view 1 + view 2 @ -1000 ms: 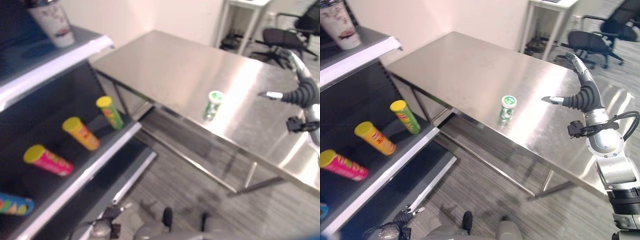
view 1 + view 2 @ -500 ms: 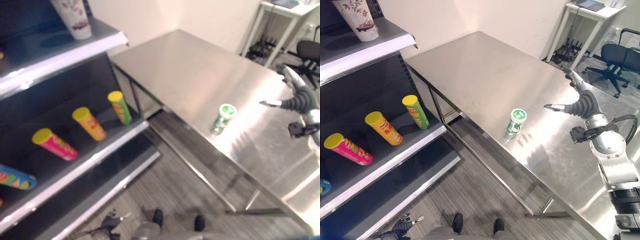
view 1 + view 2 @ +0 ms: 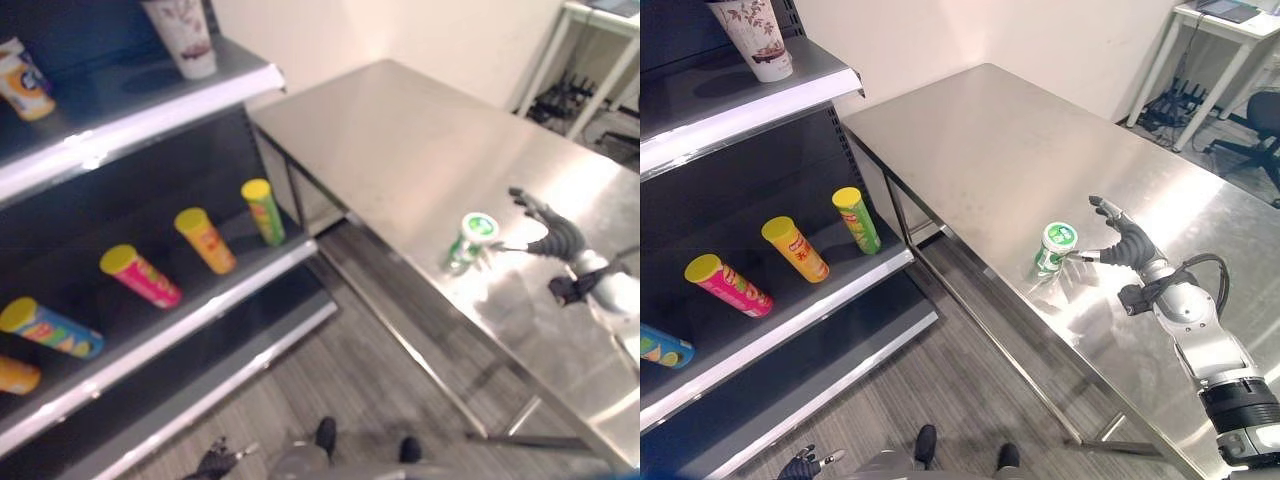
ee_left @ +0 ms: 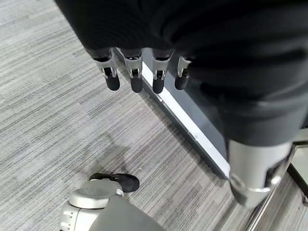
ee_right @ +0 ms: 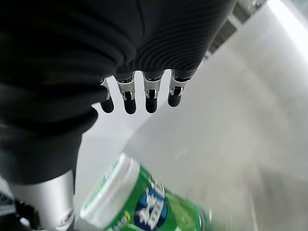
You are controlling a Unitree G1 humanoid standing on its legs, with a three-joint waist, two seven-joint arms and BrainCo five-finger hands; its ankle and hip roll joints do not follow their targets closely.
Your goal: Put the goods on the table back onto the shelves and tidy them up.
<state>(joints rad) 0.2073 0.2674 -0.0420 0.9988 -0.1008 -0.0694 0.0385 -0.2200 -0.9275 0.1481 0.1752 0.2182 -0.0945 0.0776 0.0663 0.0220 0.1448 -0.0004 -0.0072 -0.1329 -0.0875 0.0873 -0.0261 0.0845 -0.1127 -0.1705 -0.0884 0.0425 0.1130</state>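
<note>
A small green bottle [image 3: 1054, 248] with a white lid stands upright on the shiny metal counter [image 3: 980, 140], near the counter's front edge. The right hand [image 3: 1123, 240] is just beside the bottle, on the side away from the shelves. Its fingers are spread apart and it holds nothing; the thumb tip reaches toward the bottle's lid, but I cannot tell if it touches. In the right wrist view the bottle [image 5: 144, 202] sits past the thumb tip, below the row of straight fingers [image 5: 150, 98]. The shelves [image 3: 770, 290] stand well apart from the bottle, past the counter's end. On the middle shelf stand tall tubes with yellow lids, all upright: a green tube [image 3: 857, 219] closest to the counter, then an orange tube [image 3: 795, 248], then a pink tube [image 3: 727, 285], then a blue tube [image 3: 662, 347], and another orange tube farthest off. A white paper cup [image 3: 753, 36] stands on the top shelf, above the tubes. The left hand [image 4: 144, 72] hangs low over the grey floor [image 4: 53, 110] by the foot of the shelves, with its fingers straight and loose, holding nothing.
</note>
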